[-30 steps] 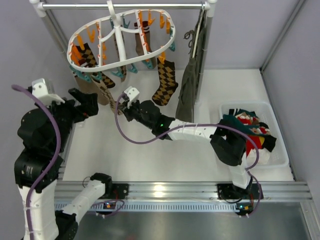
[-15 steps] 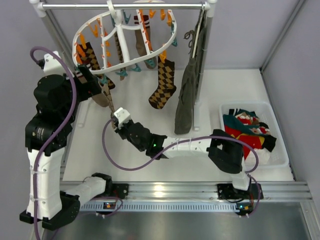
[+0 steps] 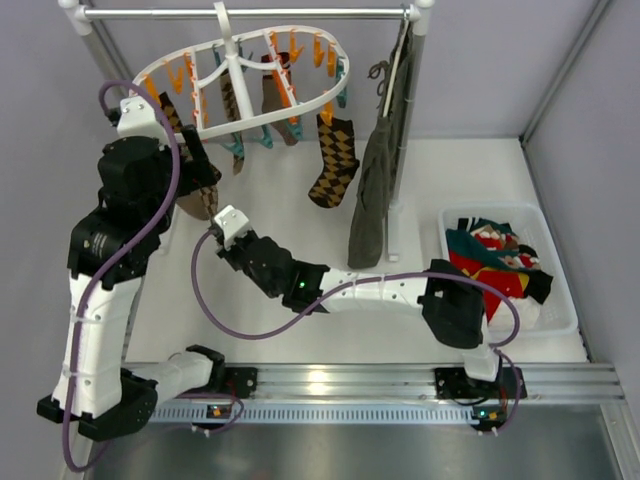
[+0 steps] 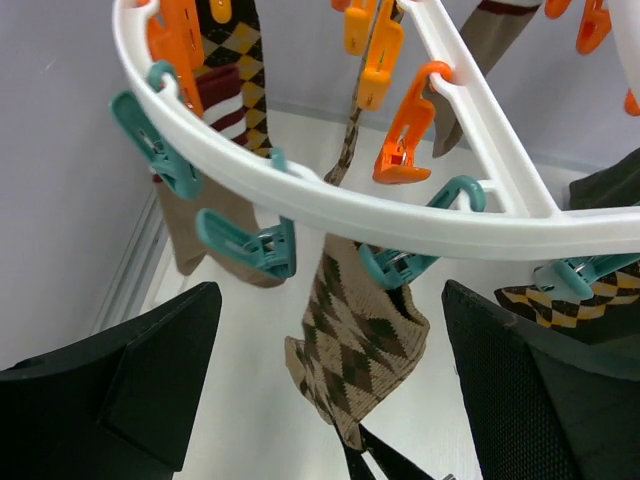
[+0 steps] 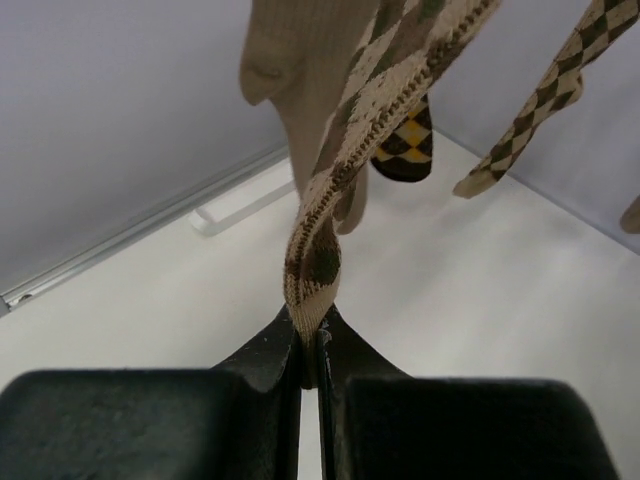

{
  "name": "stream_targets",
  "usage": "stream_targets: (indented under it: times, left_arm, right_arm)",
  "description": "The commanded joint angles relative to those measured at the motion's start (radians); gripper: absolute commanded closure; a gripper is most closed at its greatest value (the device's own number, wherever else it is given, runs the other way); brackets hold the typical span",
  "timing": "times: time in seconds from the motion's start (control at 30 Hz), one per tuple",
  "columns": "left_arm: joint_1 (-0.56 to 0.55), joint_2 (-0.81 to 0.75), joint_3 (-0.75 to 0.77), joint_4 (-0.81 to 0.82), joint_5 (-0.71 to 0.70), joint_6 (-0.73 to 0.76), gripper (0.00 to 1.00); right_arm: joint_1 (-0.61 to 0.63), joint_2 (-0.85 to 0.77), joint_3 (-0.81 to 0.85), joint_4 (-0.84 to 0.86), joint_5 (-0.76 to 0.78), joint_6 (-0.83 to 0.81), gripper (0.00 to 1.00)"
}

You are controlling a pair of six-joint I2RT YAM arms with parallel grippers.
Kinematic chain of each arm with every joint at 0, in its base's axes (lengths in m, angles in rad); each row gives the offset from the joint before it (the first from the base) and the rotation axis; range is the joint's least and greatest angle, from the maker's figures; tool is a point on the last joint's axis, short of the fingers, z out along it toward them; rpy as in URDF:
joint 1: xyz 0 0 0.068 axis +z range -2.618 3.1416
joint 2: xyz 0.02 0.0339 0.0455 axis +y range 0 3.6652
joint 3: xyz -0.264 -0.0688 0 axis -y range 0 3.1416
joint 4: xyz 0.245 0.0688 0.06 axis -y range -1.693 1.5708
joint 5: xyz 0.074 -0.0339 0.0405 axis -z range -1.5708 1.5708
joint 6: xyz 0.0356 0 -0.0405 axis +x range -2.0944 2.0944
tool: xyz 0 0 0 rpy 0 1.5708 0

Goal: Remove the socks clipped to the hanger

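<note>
early in the job: several socks [image 3: 333,160] hang clipped to the hanger [image 4: 300,190], the right gripper [image 5: 308,345] is pinched tight on the toe of one argyle sock [image 5: 335,200] not yet unclipped, and the left gripper [image 4: 328,330] gapes wide and empty just below the frame

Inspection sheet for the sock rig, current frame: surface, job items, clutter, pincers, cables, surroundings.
Surface: white table, bin at its right side.
Job's things: white hanger hooked on the rail; several socks clipped to it.
Clutter: bin holds red and teal clothes; olive garment hangs from the rail.
Pincers: right pincer shut on the lower end of an argyle sock; left pincer open below the hanger rim, holding nothing.
Cables: purple cable loops at each arm; no snag seen.
Surroundings: grey walls; nothing else seen.
</note>
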Motion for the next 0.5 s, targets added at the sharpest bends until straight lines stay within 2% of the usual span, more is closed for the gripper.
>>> stream_targets:
  times: [0.0, 0.23, 0.4, 0.47]
  left_arm:
    - [-0.055, 0.019, 0.017, -0.009, -0.114, 0.028, 0.05]
    - [-0.078, 0.057, 0.019, -0.032, -0.253, 0.028, 0.09]
    - [-0.095, 0.03, 0.022, -0.044, -0.235, 0.008, 0.09]
    - [-0.095, 0.015, 0.031, -0.044, -0.171, -0.009, 0.09]
  right_arm:
    - [0.022, 0.033, 0.067, -0.034, -0.006, -0.021, 1.0]
    - [0.027, 0.049, 0.087, -0.045, -0.026, -0.028, 1.0]
    - [0.03, 0.069, 0.111, -0.066, -0.028, -0.041, 1.0]
    - [0.03, 0.085, 0.128, -0.078, -0.026, -0.044, 1.0]
